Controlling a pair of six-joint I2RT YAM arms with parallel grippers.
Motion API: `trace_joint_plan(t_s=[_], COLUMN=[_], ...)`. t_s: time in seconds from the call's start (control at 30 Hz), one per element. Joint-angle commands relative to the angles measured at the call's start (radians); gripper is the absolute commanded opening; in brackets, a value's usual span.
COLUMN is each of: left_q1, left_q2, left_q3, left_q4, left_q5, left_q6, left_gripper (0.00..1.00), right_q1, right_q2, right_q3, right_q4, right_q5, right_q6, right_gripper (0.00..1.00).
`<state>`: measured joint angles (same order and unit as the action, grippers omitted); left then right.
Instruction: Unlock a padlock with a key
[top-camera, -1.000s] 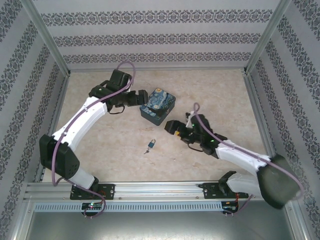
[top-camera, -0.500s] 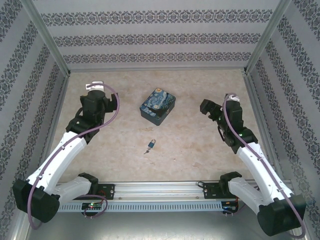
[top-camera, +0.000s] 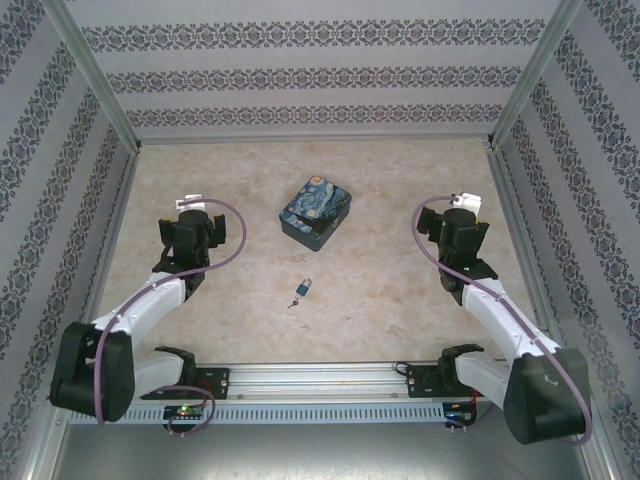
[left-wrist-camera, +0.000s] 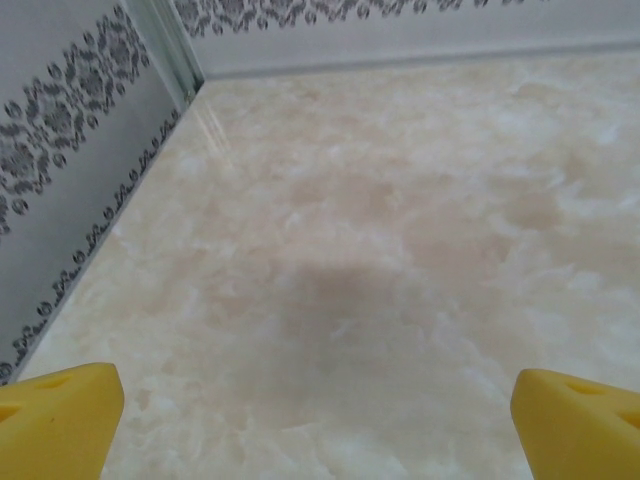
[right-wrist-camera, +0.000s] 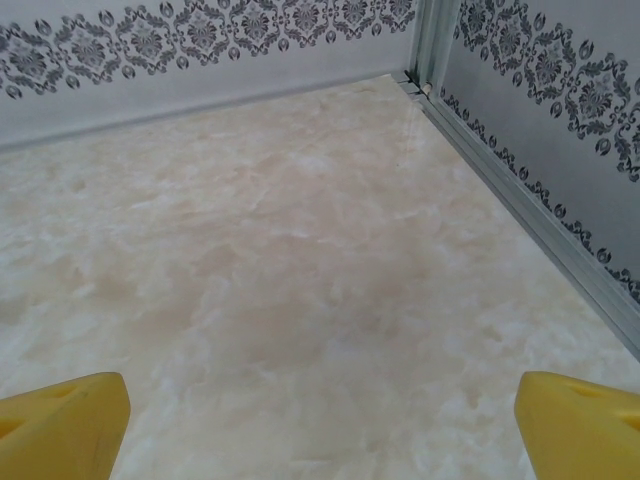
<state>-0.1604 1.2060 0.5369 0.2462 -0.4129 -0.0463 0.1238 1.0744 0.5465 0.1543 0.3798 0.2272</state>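
The tiny teal padlock (top-camera: 305, 288) lies on the marble floor in the middle of the top view, with the slim metal key (top-camera: 294, 301) at its lower left, touching or stuck in it; I cannot tell which. My left gripper (top-camera: 190, 228) is drawn back at the left, far from the lock. My right gripper (top-camera: 458, 228) is drawn back at the right. In the left wrist view the left gripper (left-wrist-camera: 320, 425) stands open, its yellow fingertips (left-wrist-camera: 60, 415) wide apart over bare floor. The right gripper (right-wrist-camera: 320, 425) is likewise open, its fingertips (right-wrist-camera: 65, 420) holding nothing.
A dark-blue swirly-painted box (top-camera: 316, 211) sits just behind the padlock. Patterned walls (top-camera: 320, 75) with metal posts enclose the floor on three sides. A metal rail (top-camera: 320, 380) with the arm bases runs along the near edge.
Both arms have pulled away from the box and folded back to their own sides, left going left and right going right. Padlock, key and box have stayed put.
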Motion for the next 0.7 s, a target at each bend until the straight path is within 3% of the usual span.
trace_joint_plan(t_s=[0.0,0.17,0.33,0.4,0.63,0.67], left_q1=[0.036,0.078,0.105,0.109,0.122,0.127], left_q2=[0.057,0.147,0.194,0.218,0.332,0.348], left_q3=[-0.06,-0.131,-0.134,-0.133,-0.128,-0.13], left_q4=[0.247,0.416,0.462,0.484,0.58,0.595], left_q5=[0.03,0.087,0.154,0.185,0.283,0.309], left_q6=[0.002,-0.005,-0.006,0.002,0.032,0.036], left_gripper=[1.0,1.0,1.0,1.0,1.0,1.0], right_q1=[-0.023,-0.047,-0.058,-0.061,-0.062,-0.064], right_q2=[0.044,0.108,0.214,0.232,0.441,0.438], right_q3=[-0.029,-0.109,-0.165,-0.163,-0.245,-0.231], right_q4=[0.12,0.281,0.484,0.517,0.884,0.86], right_q5=[-0.001,0.019,-0.019,-0.069,-0.253,-0.299], right_q6=[-0.062,-0.085,-0.132,-0.148,-0.227,-0.237], right_gripper=[0.98,0.98,0.98,0.98,0.98,0.98])
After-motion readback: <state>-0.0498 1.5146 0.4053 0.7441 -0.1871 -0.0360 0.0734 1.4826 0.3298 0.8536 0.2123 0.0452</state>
